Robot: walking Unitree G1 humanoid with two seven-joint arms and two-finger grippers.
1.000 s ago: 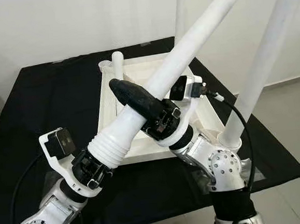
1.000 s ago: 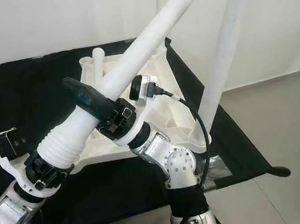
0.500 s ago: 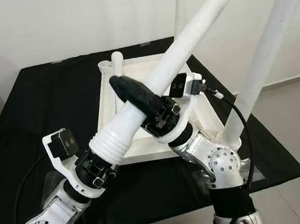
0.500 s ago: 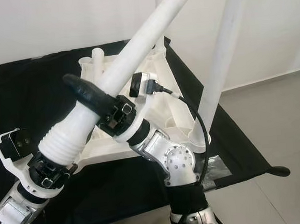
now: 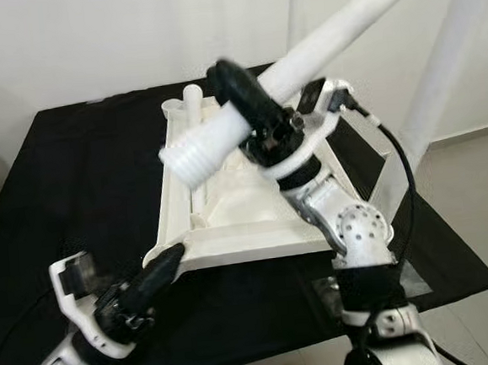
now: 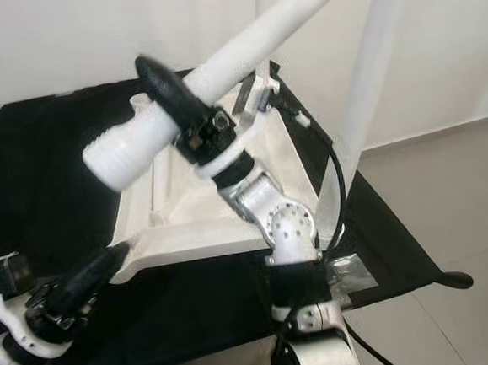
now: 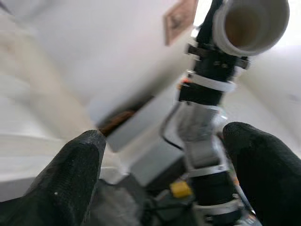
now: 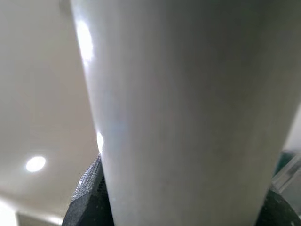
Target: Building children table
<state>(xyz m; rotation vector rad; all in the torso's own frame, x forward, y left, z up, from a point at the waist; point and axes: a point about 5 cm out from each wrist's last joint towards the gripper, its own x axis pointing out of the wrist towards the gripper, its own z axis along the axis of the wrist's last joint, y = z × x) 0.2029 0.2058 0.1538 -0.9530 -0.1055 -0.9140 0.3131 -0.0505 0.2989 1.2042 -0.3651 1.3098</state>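
The white table leg (image 5: pixel 302 55) was up in the air above the upturned white tabletop (image 5: pixel 229 213), slanting from its ribbed threaded end (image 5: pixel 193 153) low on my left up toward the right, and the right gripper (image 5: pixel 251 106) had its black fingers pinched around it just above the threads; the right wrist view showed the leg's smooth wall pressed between the pads. The tabletop lay on the black cloth-covered work surface (image 5: pixel 67 188), with one leg (image 5: pixel 438 74) already standing in its near right corner and a long white rod lying along its left side. The left gripper (image 5: pixel 150 279) sat low at the near left corner of the tabletop, fingers spread with nothing between them, one fingertip (image 5: pixel 170 258) close to or touching the rim, I could not tell which. In my judgement the step was seating this leg in a free corner socket. To do it well I would have wanted the leg brought upright first, threaded end pointing straight down over the socket, since a slanted entry would likely cross the threads. I'd have had the left gripper steady the tabletop rim so it could not slide on the cloth, then lowered slowly and turned only once the threads sat square.
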